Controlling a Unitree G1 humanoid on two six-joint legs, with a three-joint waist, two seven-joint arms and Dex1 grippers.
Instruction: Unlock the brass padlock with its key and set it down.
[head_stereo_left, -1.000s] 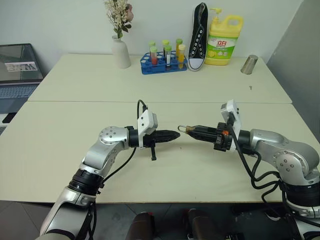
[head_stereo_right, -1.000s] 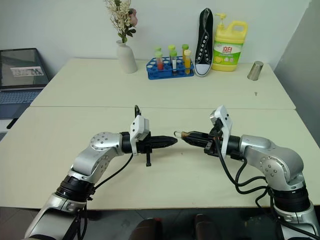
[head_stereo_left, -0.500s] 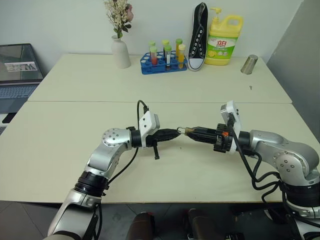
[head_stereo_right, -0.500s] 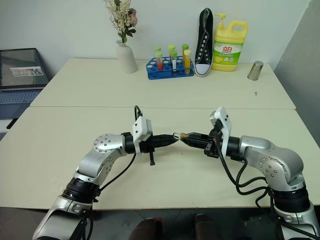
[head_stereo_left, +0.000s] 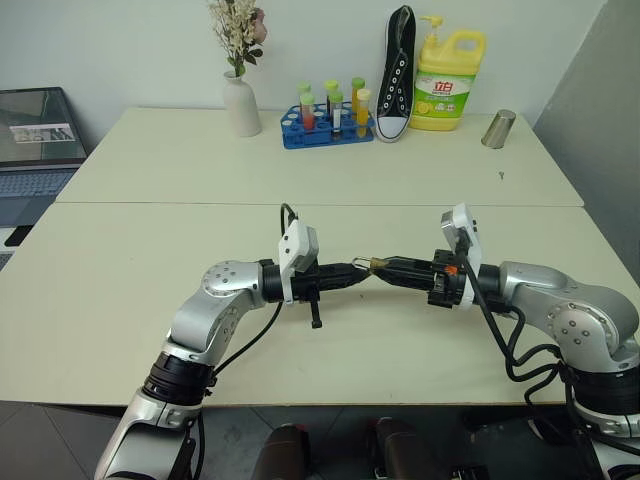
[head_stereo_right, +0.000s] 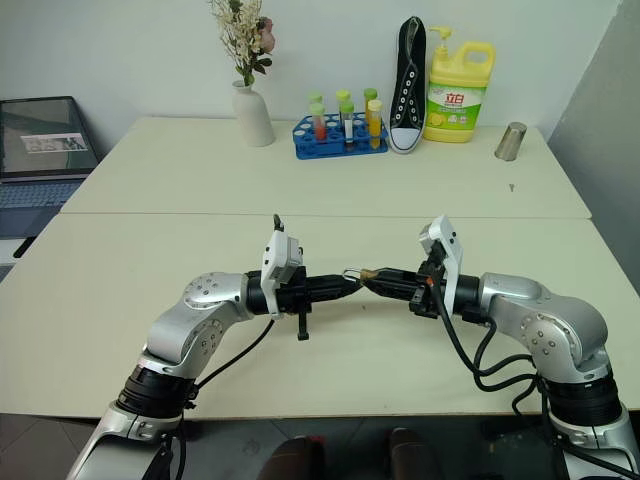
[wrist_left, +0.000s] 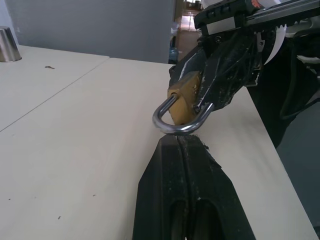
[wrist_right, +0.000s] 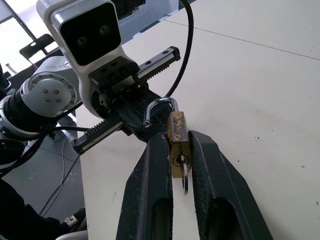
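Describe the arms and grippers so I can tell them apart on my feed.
Both arms are silver-grey metal with rounded joints and black collars. Each wrist carries a white camera box, and a black cable loops along each arm. The left gripper and right gripper each have two slim black tapering fingers with slotted pads. The right wrist has a small orange mark beside its black toothed rail.

Bright, even indoor light with soft shadows; sharp near the fingers, background beyond them slightly blurred.
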